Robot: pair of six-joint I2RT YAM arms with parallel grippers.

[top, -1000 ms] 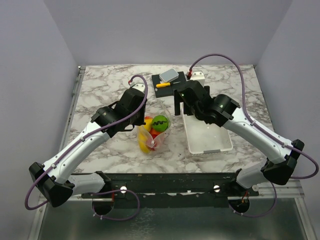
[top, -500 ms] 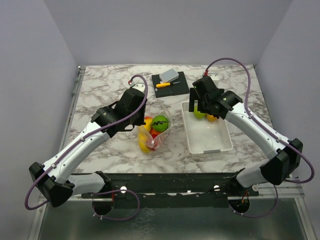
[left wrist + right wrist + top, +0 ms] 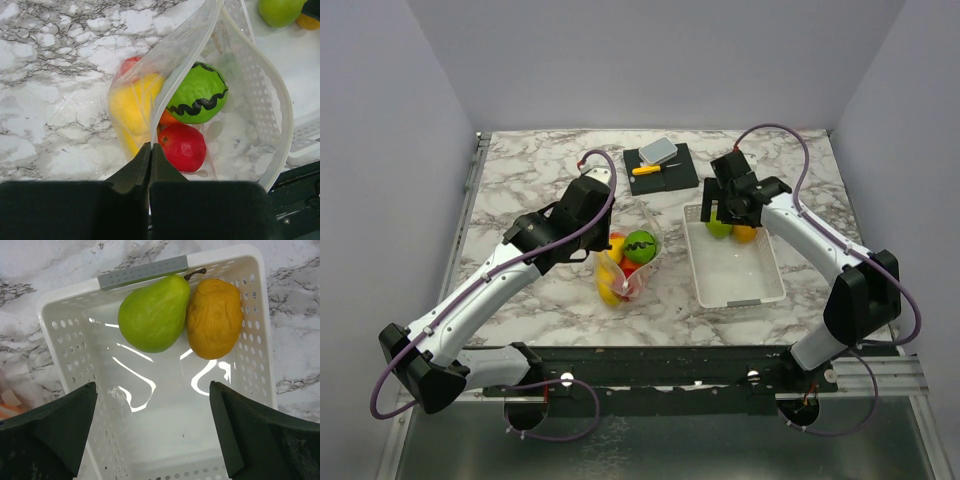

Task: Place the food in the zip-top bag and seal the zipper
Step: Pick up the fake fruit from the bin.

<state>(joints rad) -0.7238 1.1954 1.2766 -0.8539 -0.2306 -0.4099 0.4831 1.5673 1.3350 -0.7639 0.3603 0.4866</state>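
Pinching bag (image 3: pixel 175 70), left gripper (image 3: pixel 150 150), five fruits (image 3: pixel 197 100) inside, right gripper (image 3: pixel 152 390) spread, two fruits (image 3: pixel 155 315) below.

I get bright, even light from overhead, with only soft, faint shadows on the counter (image 3: pixel 530 175). In the right wrist view, white glare streaks the glossy floor of the basket (image 3: pixel 135 385). The bag (image 3: pixel 185 60) shows a pale sheen. Close to both wrist lenses, the dark fingers (image 3: pixel 132 172) look soft-edged.
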